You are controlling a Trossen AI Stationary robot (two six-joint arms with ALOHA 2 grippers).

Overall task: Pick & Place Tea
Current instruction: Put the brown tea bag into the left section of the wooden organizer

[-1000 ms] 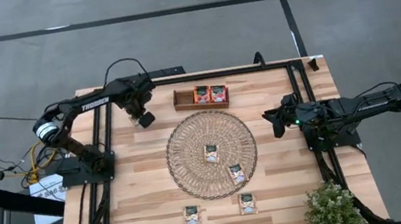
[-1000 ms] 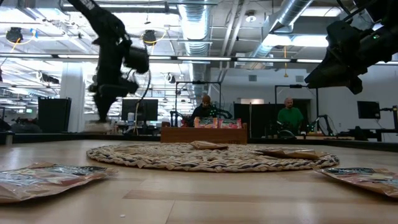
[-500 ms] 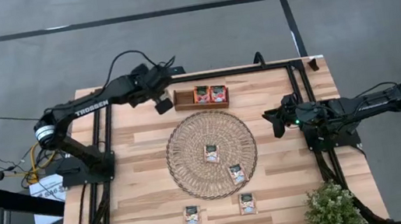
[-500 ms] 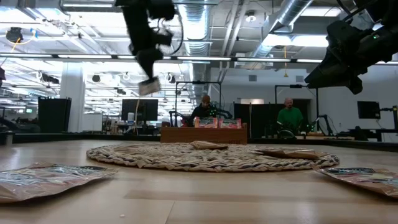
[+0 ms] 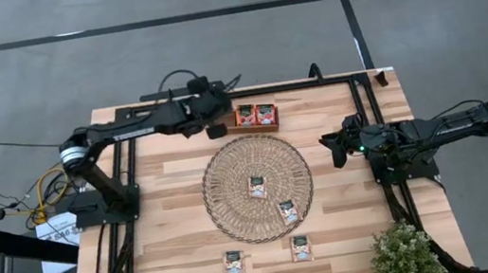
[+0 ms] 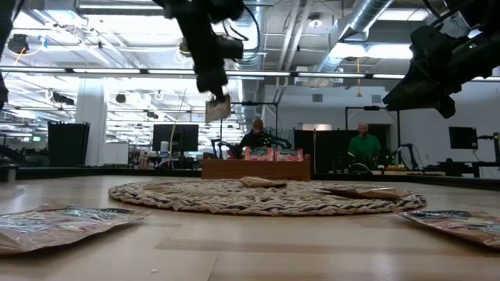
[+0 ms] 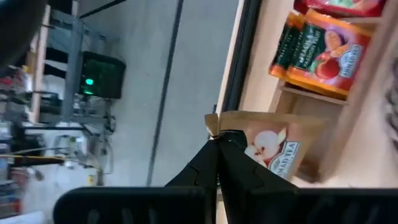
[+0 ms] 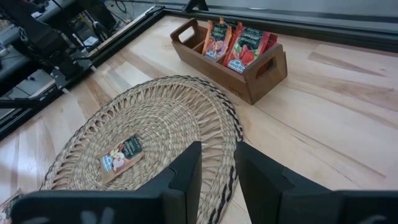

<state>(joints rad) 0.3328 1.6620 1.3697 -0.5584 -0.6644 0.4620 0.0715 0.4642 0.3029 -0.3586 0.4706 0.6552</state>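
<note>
Tea sachets, small flat squares: from above, two red-orange ones [image 5: 256,114] stand in the brown wooden divided tray [image 5: 273,127], two beige ones [image 5: 257,187] lie on the round woven mat [image 5: 228,158], two more on the light wooden worktop [image 5: 173,242]. Left end effector [image 5: 216,129] hangs over the tray's end. Right end effector [image 5: 329,140] waits apart. Left wrist view: dark fingers [image 7: 231,163] pinch a beige sachet [image 7: 273,146] by its edge. Right wrist view: own fingers [image 8: 186,171] narrowly parted, holding nothing.

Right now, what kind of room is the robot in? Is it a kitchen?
Not a kitchen. It looks like a big robotics lab or workshop: bare ceiling ducts and strip lights overhead, people at monitors behind, and a wooden table with two arms bolted to it.
</note>
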